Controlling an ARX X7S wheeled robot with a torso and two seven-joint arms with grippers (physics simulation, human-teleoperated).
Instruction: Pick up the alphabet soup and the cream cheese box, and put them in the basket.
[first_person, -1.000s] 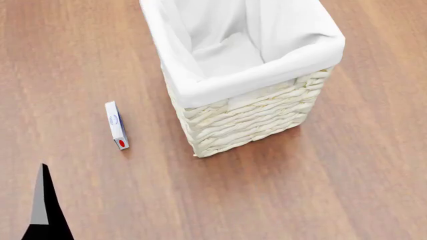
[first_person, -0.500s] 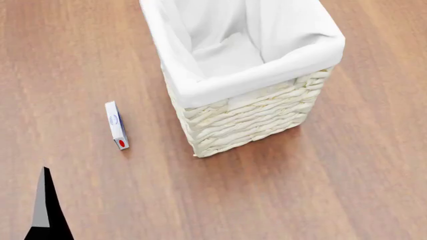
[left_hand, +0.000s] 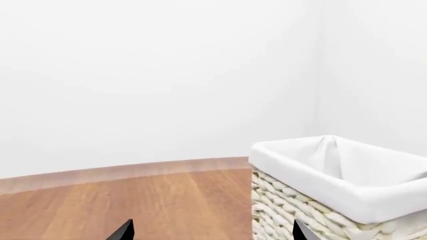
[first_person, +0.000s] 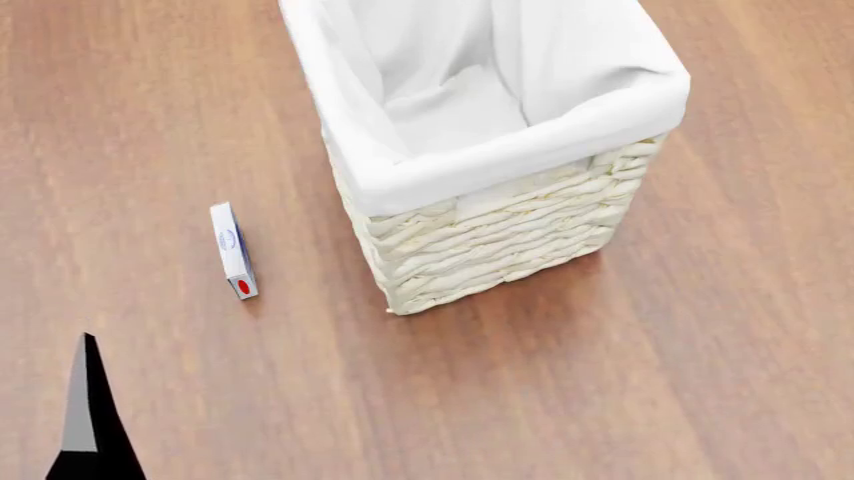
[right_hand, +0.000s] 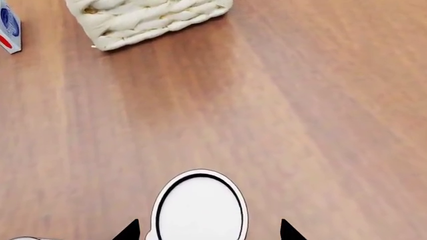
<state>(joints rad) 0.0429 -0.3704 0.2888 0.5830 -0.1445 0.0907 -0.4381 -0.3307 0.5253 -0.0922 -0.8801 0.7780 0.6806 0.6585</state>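
The basket (first_person: 507, 235), cream wicker with white cloth over its rim, stands at the top middle of the head view. The cream cheese box (first_person: 234, 250) lies on the floor to its left, red spot at the near end. It also shows in the right wrist view (right_hand: 8, 30), next to the basket's corner (right_hand: 147, 17). My left gripper (left_hand: 212, 232) is open and empty, with the basket (left_hand: 333, 195) beside it. One of its fingers (first_person: 87, 420) shows in the head view. My right gripper (right_hand: 209, 232) is open above a round pale lid with a dark rim (right_hand: 200, 207). Its label is hidden, so I cannot tell whether it is the alphabet soup.
The floor (first_person: 641, 380) is brown wood. A white wall (left_hand: 167, 75) rises behind the basket in the left wrist view. A sliver of another pale round thing (right_hand: 20, 238) shows at the edge of the right wrist view.
The left finger's tip has dropped slightly in the head view. The basket and the cream cheese box have not moved.
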